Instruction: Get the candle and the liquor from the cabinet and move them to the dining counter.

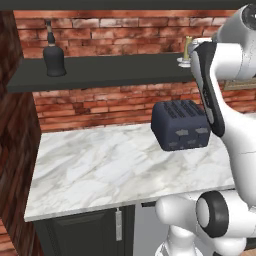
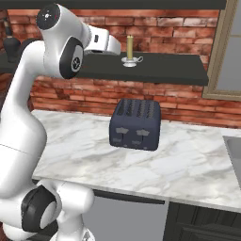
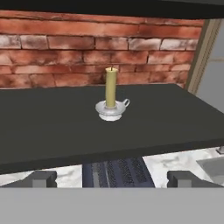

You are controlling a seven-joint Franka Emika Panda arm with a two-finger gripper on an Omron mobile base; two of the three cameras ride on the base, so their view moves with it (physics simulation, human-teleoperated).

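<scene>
So the candle [image 3: 111,89] is sitting upright in its little whitish saucer holder on the dark grey cabinet [image 3: 52,127] shelf, brick wall right behind it, toward the right end of the board near the window frame [image 2: 221,47]. The gripper [image 3: 112,179] is up at shelf height, pointed straight at the candle but clearly apart from it, nothing between the fingers [image 3: 41,178], which are spread wide to either side at the bottom of the hand view, so the pincer's open and empty. From the right base view you can see the white hand just left of the candle [image 2: 129,49], close but not touching. The liquor [image 1: 53,56], that squat black bottle with the thin neck, is way over at the left end of the same shelf, well apart from the candle [image 1: 188,50], which is half hidden behind the arm from that side. Under the shelf there's a dark blue toaster [image 2: 135,124] standing on the marble worktop [image 1: 100,170], roughly below where the gripper is. The edge of a sink [image 2: 234,148] is at the far right of the worktop.
</scene>
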